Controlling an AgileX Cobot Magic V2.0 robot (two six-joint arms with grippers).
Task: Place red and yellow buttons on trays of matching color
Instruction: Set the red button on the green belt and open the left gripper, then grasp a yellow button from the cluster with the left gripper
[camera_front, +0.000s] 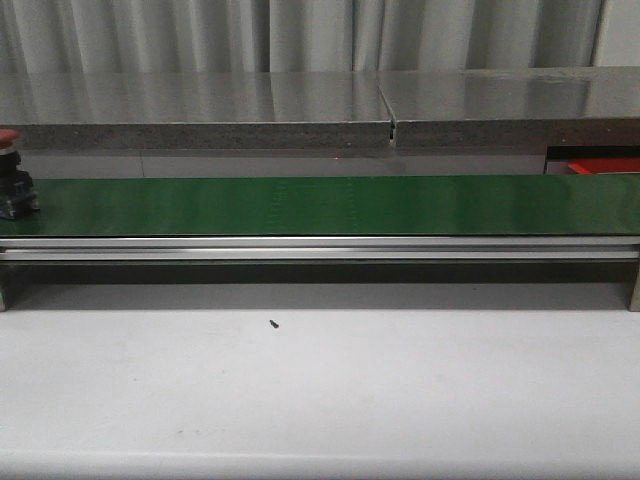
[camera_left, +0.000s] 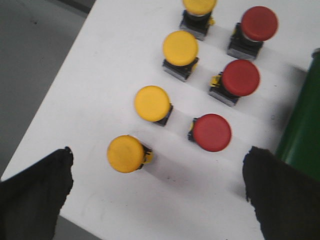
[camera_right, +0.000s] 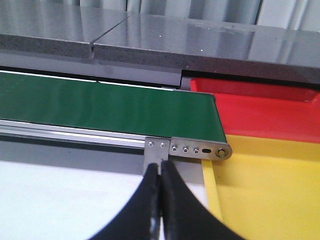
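Note:
In the left wrist view my left gripper (camera_left: 157, 172) is open and empty above a white table. Several yellow buttons stand in a row, the nearest (camera_left: 126, 153) just beyond the fingertips, another (camera_left: 152, 103) behind it. Three red buttons (camera_left: 211, 132) (camera_left: 240, 77) (camera_left: 259, 23) stand in a parallel row beside the green belt (camera_left: 302, 135). One red button (camera_front: 10, 175) sits on the belt's far left end in the front view. My right gripper (camera_right: 160, 170) is shut and empty, near the belt's end, beside the yellow tray (camera_right: 270, 190) and the red tray (camera_right: 265, 112).
The green conveyor belt (camera_front: 330, 205) with an aluminium rail (camera_front: 320, 247) crosses the front view. A grey stone counter (camera_front: 300, 110) runs behind it. A small dark speck (camera_front: 273, 323) lies on the white table. The red tray's edge (camera_front: 600, 165) shows at the right.

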